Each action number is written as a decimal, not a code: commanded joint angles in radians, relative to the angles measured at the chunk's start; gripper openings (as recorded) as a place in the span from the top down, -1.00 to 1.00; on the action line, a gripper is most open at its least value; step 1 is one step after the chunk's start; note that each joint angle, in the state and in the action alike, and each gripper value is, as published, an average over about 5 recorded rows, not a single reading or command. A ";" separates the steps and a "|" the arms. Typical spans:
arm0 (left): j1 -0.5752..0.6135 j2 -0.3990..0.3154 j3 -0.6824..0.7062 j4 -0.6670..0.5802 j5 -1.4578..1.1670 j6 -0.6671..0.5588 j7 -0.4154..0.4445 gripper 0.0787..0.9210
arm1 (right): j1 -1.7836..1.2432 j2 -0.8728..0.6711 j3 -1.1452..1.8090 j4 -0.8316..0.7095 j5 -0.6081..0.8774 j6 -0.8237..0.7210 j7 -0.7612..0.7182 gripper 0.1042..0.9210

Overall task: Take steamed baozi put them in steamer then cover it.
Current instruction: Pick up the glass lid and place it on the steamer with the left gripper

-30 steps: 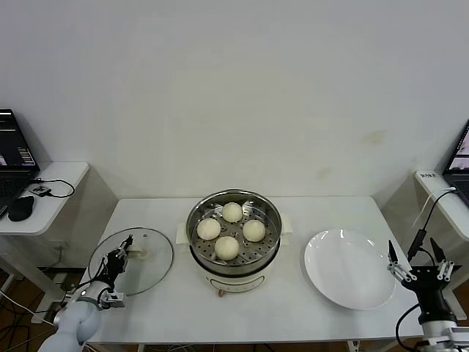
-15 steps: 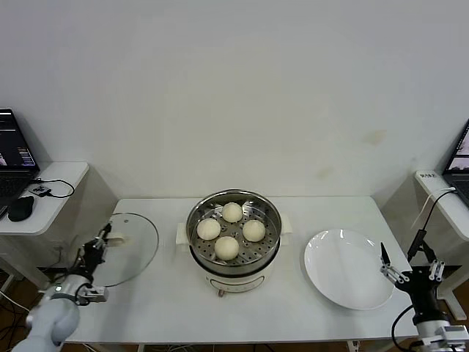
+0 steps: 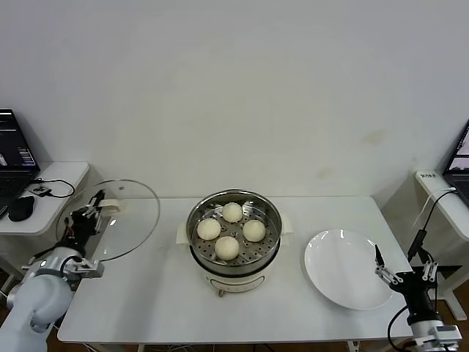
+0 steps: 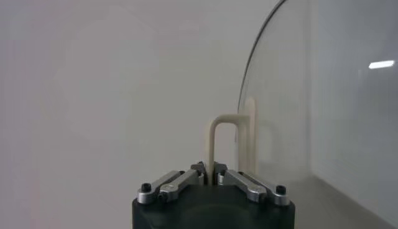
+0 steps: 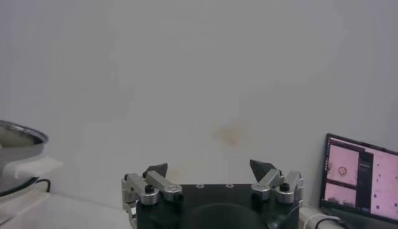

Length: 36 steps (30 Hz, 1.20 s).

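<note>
Left gripper (image 3: 94,207), fingers clenched on the cover (image 3: 117,220) handle, holds the rigid, breakable, probably slippery glass lid tilted, left of the steamer (image 3: 233,236); right gripper (image 3: 401,273) released, idle near right

No readable text, labels or numbers anywhere.

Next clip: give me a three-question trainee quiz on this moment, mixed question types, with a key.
1. True or false: the cover sits on the steamer.
2. How many steamed baozi lie in the steamer?
3. Which gripper holds the cover's handle: A) left gripper B) right gripper?

Key: 1 false, it is lifted and tilted at the table's left end; 2 four; 3 A, the right one hangs open beside the white plate.
</note>
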 commanded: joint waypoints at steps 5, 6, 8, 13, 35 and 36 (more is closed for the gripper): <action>-0.157 -0.023 0.394 -0.205 -0.002 0.193 0.130 0.85 | 0.018 0.053 -0.009 -0.028 -0.137 0.044 0.007 -0.76; -0.177 -0.041 0.415 -0.199 0.011 0.201 0.140 0.85 | 0.020 0.058 -0.012 -0.032 -0.143 0.048 0.010 -0.76; -0.212 -0.076 0.448 -0.186 0.040 0.216 0.159 0.85 | 0.024 0.069 -0.016 -0.039 -0.157 0.052 0.015 -0.76; -0.273 -0.169 0.515 -0.162 0.163 0.258 0.227 0.85 | 0.032 0.093 -0.022 -0.060 -0.209 0.067 0.024 -0.76; -0.343 -0.473 0.626 -0.025 0.418 0.310 0.274 0.85 | 0.052 0.130 -0.053 -0.126 -0.276 0.096 0.039 -0.76; -0.343 -0.479 0.628 -0.019 0.422 0.310 0.274 0.85 | 0.052 0.130 -0.054 -0.128 -0.277 0.097 0.039 -0.76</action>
